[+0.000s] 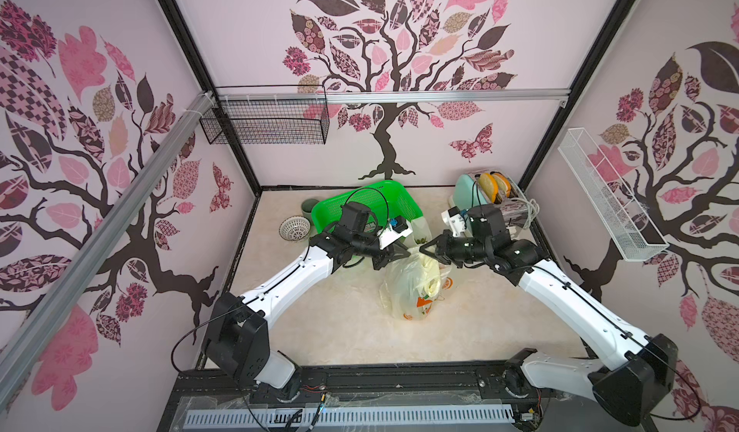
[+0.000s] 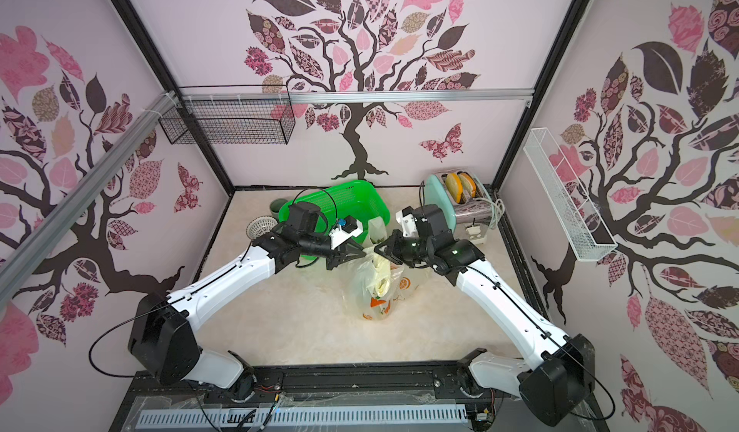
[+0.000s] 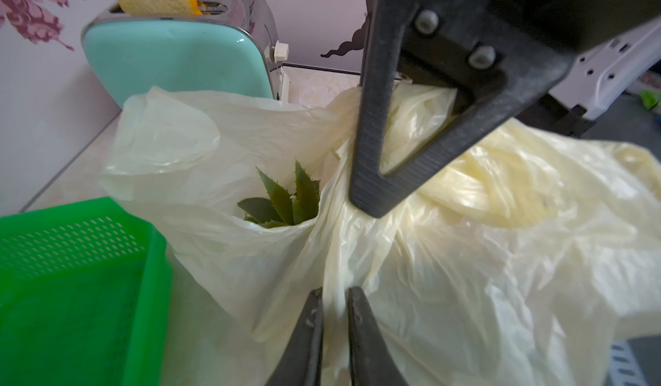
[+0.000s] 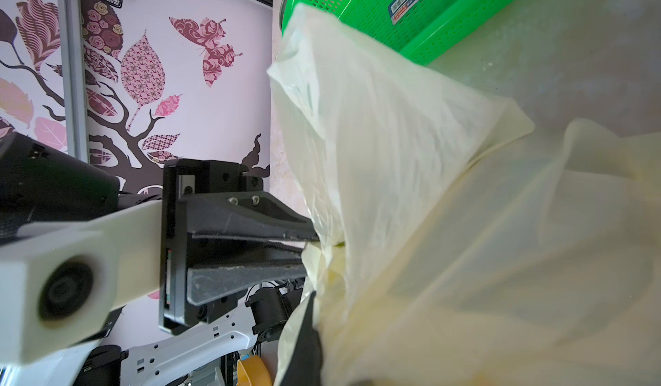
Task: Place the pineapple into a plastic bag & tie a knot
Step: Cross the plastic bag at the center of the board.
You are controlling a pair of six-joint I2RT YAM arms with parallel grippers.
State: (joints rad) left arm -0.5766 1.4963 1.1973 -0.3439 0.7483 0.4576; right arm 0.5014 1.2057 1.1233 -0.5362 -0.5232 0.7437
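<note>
Marbled tabletop (image 1: 340, 330): one plastic bag (image 1: 412, 286), a basket, a toaster, a small strainer and a small cup.

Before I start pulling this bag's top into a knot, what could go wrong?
The left gripper and right gripper pinch the thin, translucent pale-yellow plastic bag close together; a pull may tear the film or slip it free.
The spiky green crown of the pineapple pokes up in the open mouth and might snag or puncture the film.
The green perforated plastic basket sits beside the bag; a swinging left arm could knock it.
</note>
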